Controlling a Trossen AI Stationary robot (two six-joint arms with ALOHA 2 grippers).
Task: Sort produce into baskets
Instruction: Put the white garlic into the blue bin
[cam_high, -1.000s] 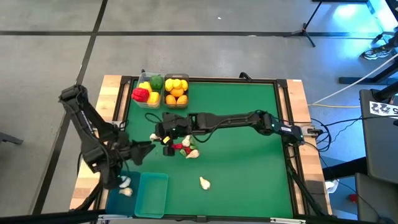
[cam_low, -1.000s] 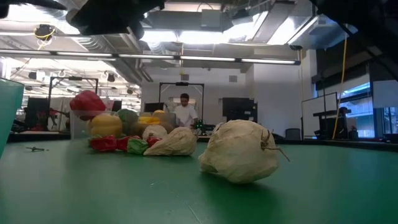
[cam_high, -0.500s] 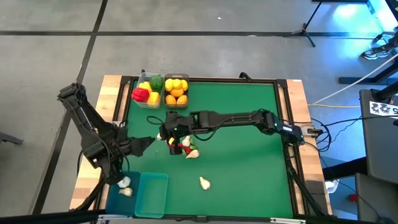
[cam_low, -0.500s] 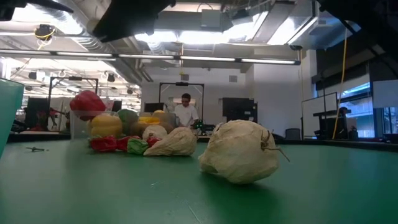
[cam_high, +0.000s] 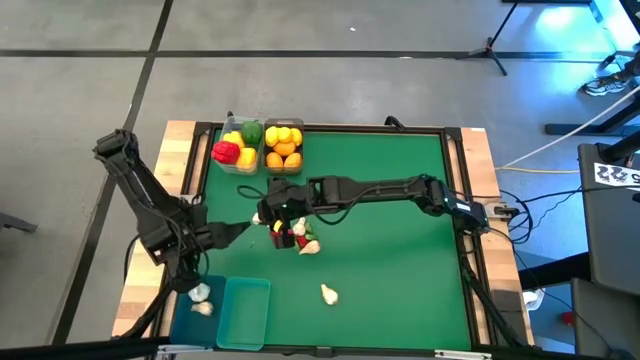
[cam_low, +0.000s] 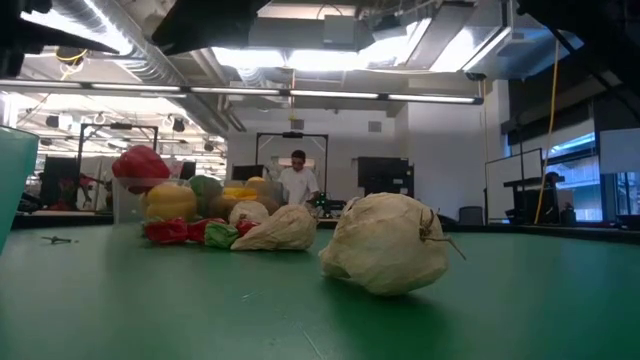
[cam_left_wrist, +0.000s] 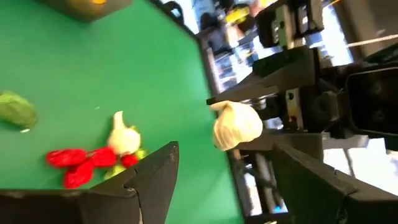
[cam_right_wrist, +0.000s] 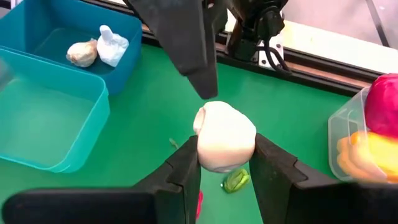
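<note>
My right gripper (cam_high: 266, 213) reaches over the mat's middle left and is shut on a white garlic bulb (cam_right_wrist: 224, 137). My left gripper (cam_high: 236, 232) is open and empty just left of it, pointing at the bulb, which also shows in the left wrist view (cam_left_wrist: 236, 124). Below lies a pile of red and green chilies and garlic (cam_high: 299, 238). One loose garlic bulb (cam_high: 328, 293) rests on the mat nearer the front. Two clear bins hold peppers (cam_high: 238, 148) and lemons and oranges (cam_high: 283, 145). One teal bin (cam_right_wrist: 43, 124) is empty; the other (cam_right_wrist: 124, 65) holds two garlic bulbs (cam_right_wrist: 99, 46). My right gripper pinches the garlic bulb's two opposite sides (cam_right_wrist: 202, 152) between its two fingers. The bulb is lifted clear of the mat, above a green chili (cam_right_wrist: 235, 180).
The clear bins stand at the mat's far left, the teal bins at its near left corner. The mat's right half (cam_high: 400, 270) is bare. A person stands far back in the room in the low view (cam_low: 297, 182).
My right gripper has barely moved with the garlic bulb. My left gripper has gone a little toward the far edge and the right gripper, and stays open.
</note>
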